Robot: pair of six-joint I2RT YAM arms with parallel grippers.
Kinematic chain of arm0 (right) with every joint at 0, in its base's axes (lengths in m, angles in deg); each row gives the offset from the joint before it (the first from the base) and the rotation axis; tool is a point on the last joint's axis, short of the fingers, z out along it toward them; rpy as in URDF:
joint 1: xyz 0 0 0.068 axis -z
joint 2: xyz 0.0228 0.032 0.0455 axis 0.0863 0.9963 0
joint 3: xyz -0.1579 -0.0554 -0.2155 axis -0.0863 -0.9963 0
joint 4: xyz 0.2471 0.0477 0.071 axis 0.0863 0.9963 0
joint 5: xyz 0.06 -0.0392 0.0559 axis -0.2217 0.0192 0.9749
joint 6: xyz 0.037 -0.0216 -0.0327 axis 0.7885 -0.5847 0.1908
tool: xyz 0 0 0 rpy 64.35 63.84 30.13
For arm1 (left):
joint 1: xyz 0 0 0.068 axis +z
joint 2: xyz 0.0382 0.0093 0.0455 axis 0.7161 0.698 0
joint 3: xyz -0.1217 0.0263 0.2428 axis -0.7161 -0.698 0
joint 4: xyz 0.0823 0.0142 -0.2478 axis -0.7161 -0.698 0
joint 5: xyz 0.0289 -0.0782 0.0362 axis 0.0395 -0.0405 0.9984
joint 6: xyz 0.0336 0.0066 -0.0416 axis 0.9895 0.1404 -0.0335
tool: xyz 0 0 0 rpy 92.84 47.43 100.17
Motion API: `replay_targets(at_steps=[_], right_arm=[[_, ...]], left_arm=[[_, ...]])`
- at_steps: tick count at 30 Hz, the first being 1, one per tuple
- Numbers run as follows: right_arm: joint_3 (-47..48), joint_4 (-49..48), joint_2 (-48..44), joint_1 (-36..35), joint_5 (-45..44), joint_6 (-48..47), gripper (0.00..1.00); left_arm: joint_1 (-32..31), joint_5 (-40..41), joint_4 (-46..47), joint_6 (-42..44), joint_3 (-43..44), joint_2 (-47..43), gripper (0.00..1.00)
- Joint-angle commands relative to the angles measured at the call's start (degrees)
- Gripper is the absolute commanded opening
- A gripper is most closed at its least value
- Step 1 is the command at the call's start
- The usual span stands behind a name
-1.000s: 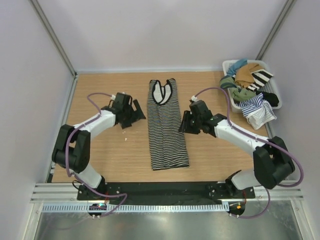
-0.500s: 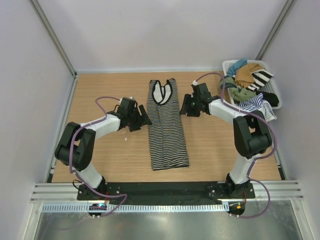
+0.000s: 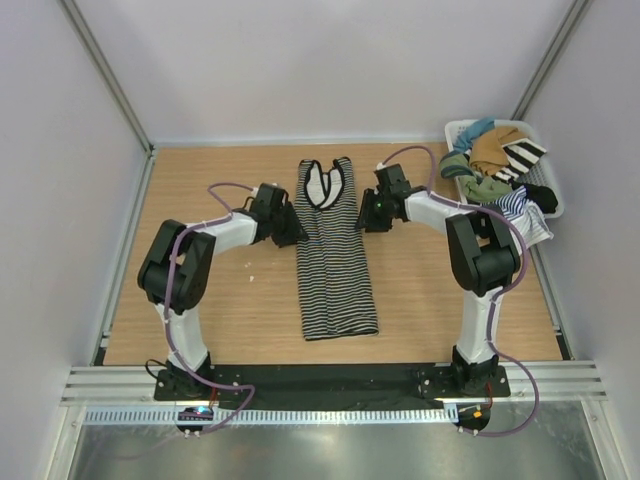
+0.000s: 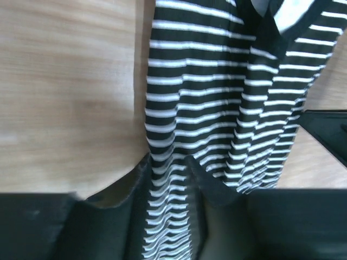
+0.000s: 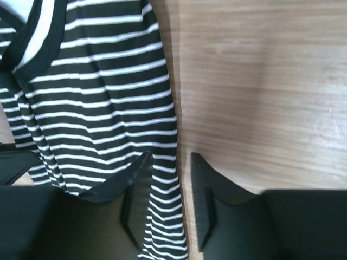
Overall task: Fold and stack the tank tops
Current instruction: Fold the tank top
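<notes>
black-and-white tank top (image 3: 335, 250): laid flat mid-counter, neckline toward the far edge
blue-and-white tank top (image 3: 512, 212): draped over basket (image 3: 455, 130) rim, far right corner
left gripper (image 4: 167, 162): fingers parted narrowly, top's left edge seen between them
right gripper (image 5: 169, 158): fingers parted narrowly, top's right edge seen between them

Left arm (image 3: 225, 232) and right arm (image 3: 432, 212): white links, black joints, looping purple cable (image 3: 222, 188) on each. Left gripper (image 4: 168, 161), right gripper (image 5: 169, 157): matte black, tapered fingers (image 5: 217, 200).
</notes>
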Motion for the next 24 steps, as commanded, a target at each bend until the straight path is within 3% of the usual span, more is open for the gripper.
replay_targets(at_steps=[1,5,9,10,12,13,16,24], right_arm=[[3.2,-1.0,1.9,0.2,0.0,0.4,0.39],[4.2,-2.2,3.2,0.1,-1.6,1.6,0.14],[5.5,-3.3,4.0,0.6,-2.2,3.6,0.04],[5.3,-4.0,3.8,0.8,-1.8,4.0,0.04],[4.3,-5.7,2.6,0.8,-1.3,4.4,0.13],[3.9,-5.9,2.1,0.9,-1.1,4.6,0.33],[1.1,-5.8,-1.6,0.9,-1.1,4.6,0.49],[-16.8,-2.8,-19.3,-2.3,1.0,4.0,0.50]], left_arm=[[-0.1,1.5,-1.0,0.5,2.8,2.6,0.28],[0.3,2.9,-4.7,1.9,8.4,6.6,0.05],[0.7,1.9,-4.9,2.4,11.4,8.2,0.08],[0.9,1.7,-6.0,2.5,11.9,8.4,0.18],[1.2,2.5,-7.0,3.1,12.2,7.2,0.30],[1.2,3.1,-7.9,3.2,11.8,6.4,0.50],[1.3,4.9,-9.2,3.9,7.9,2.0,0.67],[-2.7,1.5,-8.4,4.2,-10.0,-17.0,0.70]])
